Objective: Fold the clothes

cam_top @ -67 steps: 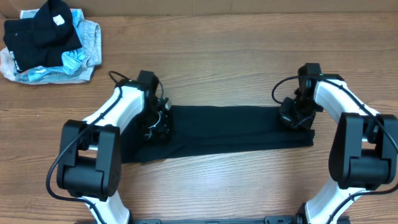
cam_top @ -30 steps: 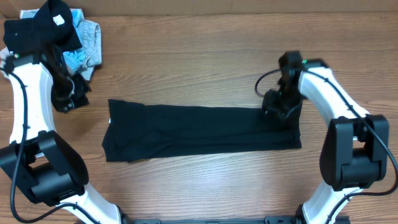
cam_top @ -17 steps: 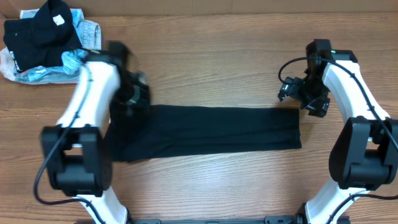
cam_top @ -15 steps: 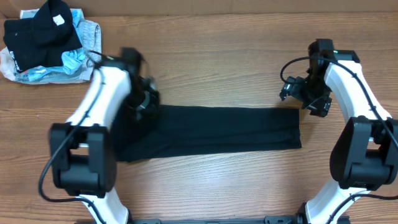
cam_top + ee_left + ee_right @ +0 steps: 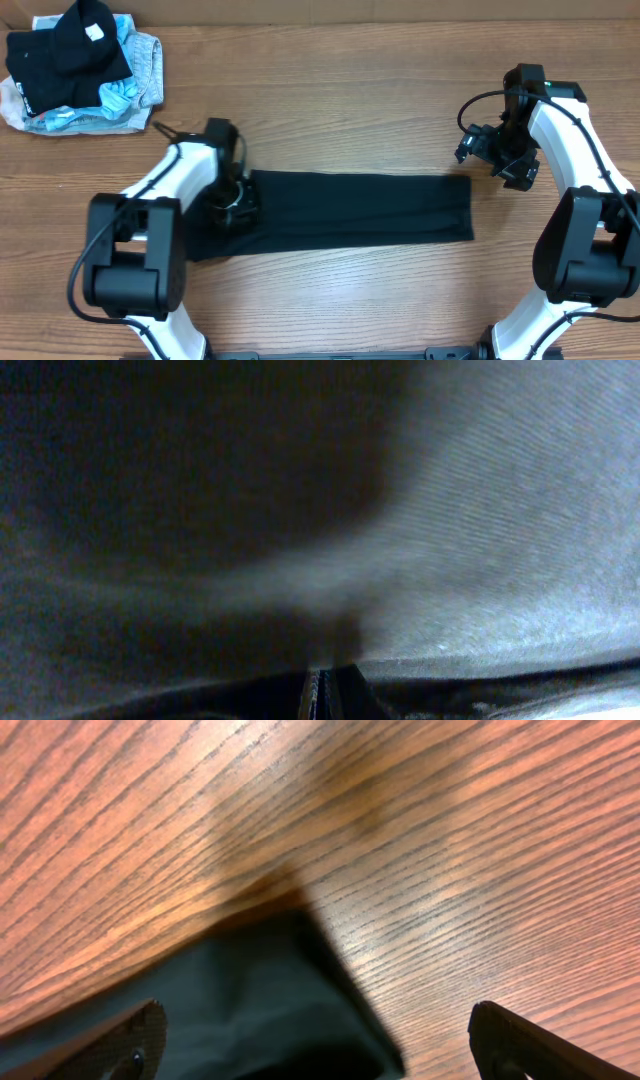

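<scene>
Lying flat on the wooden table (image 5: 340,100), the black garment (image 5: 360,212) forms one long narrow band that runs from the left pincer (image 5: 232,203) toward the right pincer (image 5: 490,160).

Left pincer: it sits on the band's left end with its jaws closed on the fabric. In the left wrist view the left pincer (image 5: 318,685) shows only at the bottom edge, its tips together. Dark ribbed cloth (image 5: 450,510) fills the rest of that view, close to the lens. A short section of the band extends past this pincer on its outer side.

Right pincer: its jaws are spread wide and hold nothing. From overhead it stands over bare wood just past the band's right end, clear of the cloth. In the right wrist view its fingertips (image 5: 130,1038) sit at the two lower corners. One corner of the garment (image 5: 250,1010) lies on the table (image 5: 450,840) between them, and only wood grain lies ahead of the fingers.

A pile of clothing (image 5: 75,65) lies well apart from both pincers, beyond the left one at the table's far corner. It consists of a black item with a white label on top of pale blue and grey pieces.
</scene>
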Robot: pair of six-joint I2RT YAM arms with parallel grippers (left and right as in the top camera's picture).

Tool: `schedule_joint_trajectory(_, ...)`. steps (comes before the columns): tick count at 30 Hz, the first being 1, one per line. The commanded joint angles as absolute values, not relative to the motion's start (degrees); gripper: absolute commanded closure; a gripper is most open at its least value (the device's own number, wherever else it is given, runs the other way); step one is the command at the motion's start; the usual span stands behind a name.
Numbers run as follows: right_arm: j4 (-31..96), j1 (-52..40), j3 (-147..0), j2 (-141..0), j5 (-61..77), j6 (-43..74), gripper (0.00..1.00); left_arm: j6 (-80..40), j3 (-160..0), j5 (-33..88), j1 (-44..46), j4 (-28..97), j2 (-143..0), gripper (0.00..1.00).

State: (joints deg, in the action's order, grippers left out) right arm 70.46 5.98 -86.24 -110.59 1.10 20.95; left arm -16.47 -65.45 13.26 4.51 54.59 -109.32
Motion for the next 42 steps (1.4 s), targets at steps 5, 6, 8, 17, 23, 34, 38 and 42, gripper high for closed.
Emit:
schedule_joint_trajectory(5, 70.5, 6.0, -86.8, -110.4, 8.2, 17.9, 0.0, -17.1, -64.4, 2.7, -7.8, 54.2, -110.2, 0.96)
schedule_joint_trajectory(6, 70.5, 6.0, -86.8, -110.4, 10.4, 15.8, 0.0, -16.6, -65.2, 2.7, -9.2, 54.6, -110.2, 0.96)
schedule_joint_trajectory(8, 70.7, 6.0, -86.8, -110.4, 13.0, 13.7, 0.0, -16.1, -67.8, 1.8, -11.3, 57.0, -110.2, 0.96)
schedule_joint_trajectory(17, 69.3, 6.0, -78.7, -110.4, 24.7, 7.2, 0.0, -9.0, -83.2, 6.9, -13.7, 70.0, -110.2, 0.72)
schedule_joint_trajectory(23, 66.3, 6.0, -71.6, -110.4, 28.8, 7.0, 0.0, -7.4, -83.4, 11.0, -13.6, 69.6, -110.2, 0.32)
schedule_joint_trajectory(34, 62.8, 3.3, -63.9, -110.4, 34.3, 1.6, 0.0, -7.5, -83.4, 11.3, -13.4, 69.1, -110.2, 0.04)
schedule_joint_trajectory(38, 57.5, 0.8, -59.8, -110.4, 34.6, 5.3, 0.0, -7.5, -83.4, 12.1, -13.4, 68.7, -110.2, 0.02)
schedule_joint_trajectory(42, 54.0, -1.7, -58.1, -110.4, 36.4, 7.9, 0.16, -7.5, -83.4, 12.1, -13.4, 68.8, -110.2, 0.02)
